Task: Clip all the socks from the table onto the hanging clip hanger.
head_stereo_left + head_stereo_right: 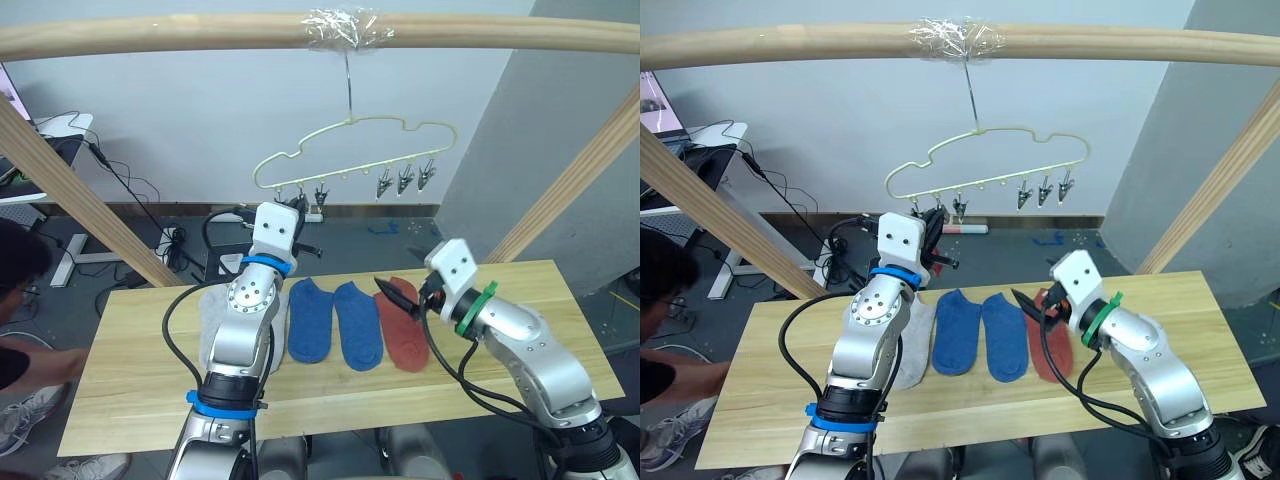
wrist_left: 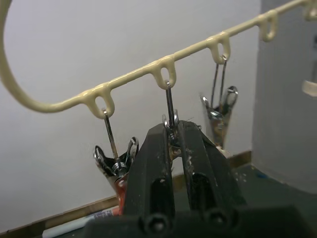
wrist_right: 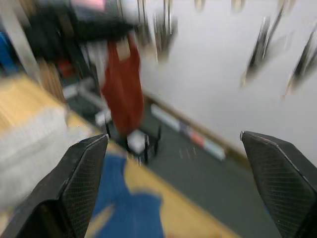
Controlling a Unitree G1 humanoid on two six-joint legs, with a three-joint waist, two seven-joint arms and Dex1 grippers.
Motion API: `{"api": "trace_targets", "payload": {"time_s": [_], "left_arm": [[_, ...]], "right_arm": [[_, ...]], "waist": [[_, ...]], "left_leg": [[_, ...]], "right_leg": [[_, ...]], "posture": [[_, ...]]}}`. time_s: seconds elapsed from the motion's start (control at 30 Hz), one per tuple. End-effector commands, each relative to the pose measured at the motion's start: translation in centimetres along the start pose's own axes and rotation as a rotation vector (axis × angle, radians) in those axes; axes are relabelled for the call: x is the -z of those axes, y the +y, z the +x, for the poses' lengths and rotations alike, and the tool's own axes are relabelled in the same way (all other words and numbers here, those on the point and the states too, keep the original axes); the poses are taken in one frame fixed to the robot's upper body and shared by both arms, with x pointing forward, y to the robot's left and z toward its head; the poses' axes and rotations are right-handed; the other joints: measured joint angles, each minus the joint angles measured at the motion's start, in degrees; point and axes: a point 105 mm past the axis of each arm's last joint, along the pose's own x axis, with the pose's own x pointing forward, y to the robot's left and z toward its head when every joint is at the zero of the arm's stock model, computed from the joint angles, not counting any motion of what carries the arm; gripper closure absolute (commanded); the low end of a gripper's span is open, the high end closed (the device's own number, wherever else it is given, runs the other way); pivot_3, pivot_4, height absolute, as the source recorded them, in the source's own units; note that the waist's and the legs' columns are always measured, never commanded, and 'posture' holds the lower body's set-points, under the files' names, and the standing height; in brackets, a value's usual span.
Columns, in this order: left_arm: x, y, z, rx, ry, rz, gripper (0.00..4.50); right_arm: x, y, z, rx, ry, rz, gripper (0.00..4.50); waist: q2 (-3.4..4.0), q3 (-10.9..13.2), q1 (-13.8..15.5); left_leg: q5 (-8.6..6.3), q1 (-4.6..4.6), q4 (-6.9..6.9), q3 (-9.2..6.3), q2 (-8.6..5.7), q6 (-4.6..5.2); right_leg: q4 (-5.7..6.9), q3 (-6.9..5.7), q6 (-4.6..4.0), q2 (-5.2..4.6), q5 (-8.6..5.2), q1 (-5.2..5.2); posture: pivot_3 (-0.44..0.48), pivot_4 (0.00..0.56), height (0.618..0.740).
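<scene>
The pale yellow clip hanger (image 1: 350, 135) hangs from a wooden pole. My left gripper (image 2: 172, 131) is raised to its left clips and is shut on the second clip (image 2: 170, 106). A rust red sock (image 3: 121, 84) hangs from a clip beside that gripper. On the table (image 1: 130, 380) lie two light grey socks (image 1: 210, 320), partly hidden by my left arm, two blue socks (image 1: 308, 320) (image 1: 358, 325) and a rust red sock (image 1: 405, 335). My right gripper (image 1: 395, 292) hovers open well above the table, holding nothing.
Wooden frame poles cross overhead (image 1: 200, 35) and slant down at both sides (image 1: 80, 205) (image 1: 570, 185). A person (image 1: 20, 290) crouches at the table's left end. Three free clips (image 1: 405, 180) hang on the hanger's right part.
</scene>
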Motion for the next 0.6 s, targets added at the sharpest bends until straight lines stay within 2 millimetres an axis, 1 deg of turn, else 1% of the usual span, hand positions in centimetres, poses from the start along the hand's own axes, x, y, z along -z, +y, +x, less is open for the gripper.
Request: {"api": "trace_targets", "payload": {"time_s": [0.03,0.1,0.17,0.3,0.4,0.57,0.6], "left_arm": [[-0.9,0.0,-0.4,0.058,0.020,0.000,4.49],[-0.8,0.2,-0.7,0.089,0.055,-0.003,4.49],[-0.6,0.4,-1.0,0.120,0.089,-0.003,4.49],[-0.3,0.7,-1.5,0.130,0.122,-0.014,4.49],[-0.2,0.7,-1.7,0.128,0.131,-0.019,4.49],[-0.2,0.4,-1.9,0.132,0.136,-0.026,4.49],[-0.1,0.4,-2.0,0.132,0.138,-0.026,4.49]], "right_arm": [[4.3,0.0,0.7,-0.018,0.168,-0.054,0.00],[6.2,-0.2,1.3,-0.030,0.233,-0.089,0.00],[7.8,-0.3,2.1,-0.042,0.286,-0.073,0.00],[10.0,-0.6,3.2,-0.048,0.365,-0.043,0.00],[10.8,-0.8,3.7,-0.047,0.392,-0.013,0.00],[11.4,-0.1,3.9,-0.083,0.413,0.041,0.00],[11.7,0.1,3.8,-0.087,0.421,0.042,0.00]], "waist": [[0.00,0.00,-0.07],[0.01,0.00,-0.19],[0.02,-0.01,-0.40],[0.05,-0.03,-0.34],[0.07,-0.04,-0.01],[0.09,-0.06,-0.03],[0.11,-0.08,-0.03]], "left_leg": [[0.00,0.00,-0.01,0.00,0.00,0.00],[0.00,0.04,-0.01,0.01,0.03,0.00],[0.00,0.05,-0.01,0.03,0.05,0.00],[0.02,0.07,-0.01,0.01,0.08,-0.04],[0.02,0.06,-0.02,-0.02,0.08,-0.05],[0.03,0.07,-0.02,-0.02,0.08,-0.05],[0.03,0.07,-0.02,-0.02,0.09,-0.05]], "right_leg": [[0.01,0.00,0.00,0.00,0.00,0.00],[0.02,0.01,0.00,0.04,0.00,0.00],[0.03,0.03,-0.01,0.05,0.00,0.00],[0.03,0.04,-0.04,0.09,0.03,0.01],[0.02,0.03,-0.05,0.09,0.03,0.01],[0.03,0.04,-0.06,0.09,0.04,0.01],[0.03,0.04,-0.06,0.10,0.04,0.01]], "posture": [[-0.113,0.201,0.740],[-0.105,0.199,0.740],[-0.093,0.199,0.740],[-0.076,0.198,0.740],[-0.072,0.199,0.740],[-0.072,0.199,0.740],[-0.054,0.196,0.740]]}}
